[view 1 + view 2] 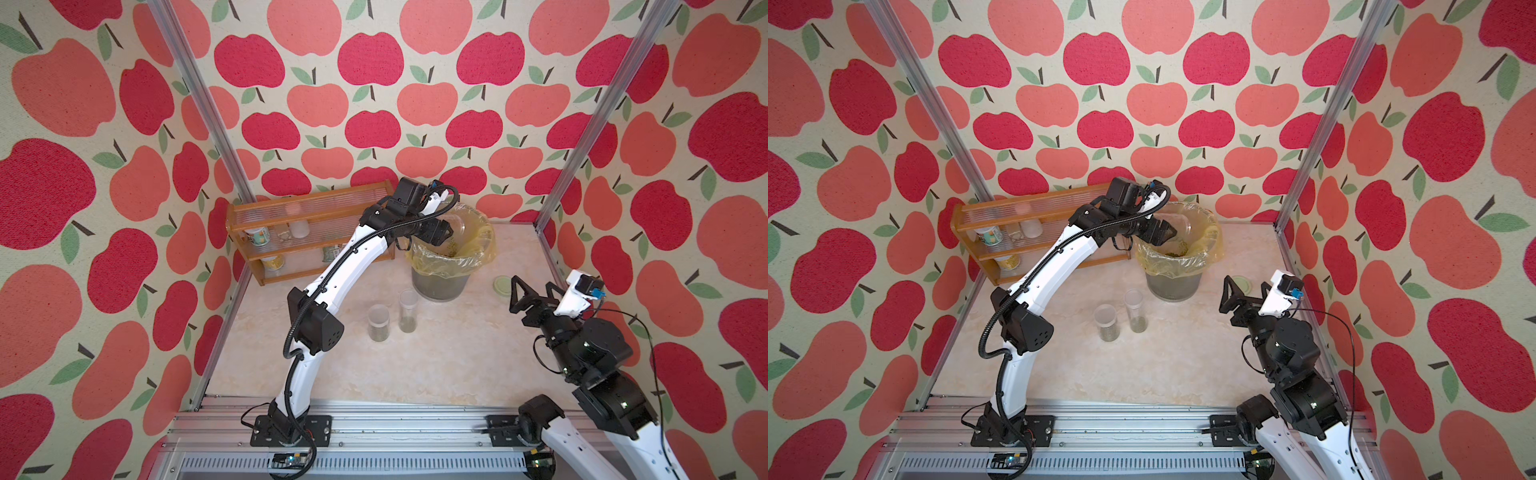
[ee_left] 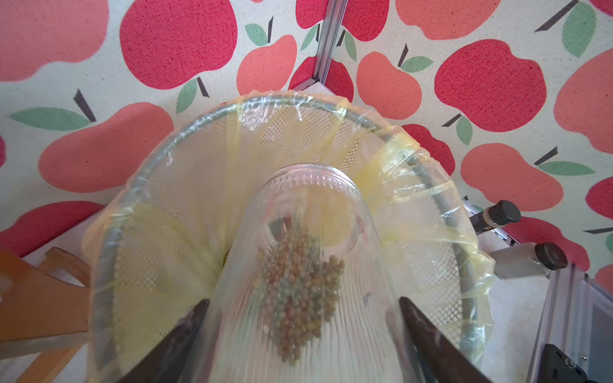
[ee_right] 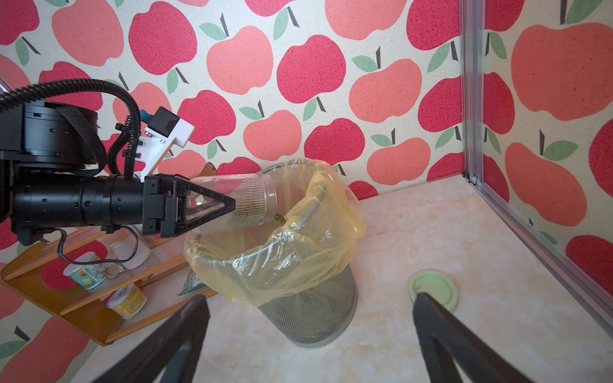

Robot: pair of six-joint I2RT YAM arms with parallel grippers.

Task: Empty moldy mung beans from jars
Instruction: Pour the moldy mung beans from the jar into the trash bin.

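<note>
Sideways over the bagged bin (image 3: 308,315), the left gripper (image 2: 303,301) clamps a ribbed jar (image 3: 252,199) holding mung beans (image 2: 295,315). The right gripper (image 1: 533,284) gapes empty.

bright, even light all round, no harsh shadows, just faint soft ones on the table (image 1: 415,365) in both top views. the wide lens splays the posts (image 1: 200,95) outward near the edges. in the left wrist view the jar (image 2: 308,265) is smeary and soft up close while the wall (image 2: 497,83) behind stays sharp. white glints on the bag (image 3: 282,262). the right fingers (image 3: 185,318) are dark and blurry.
</note>
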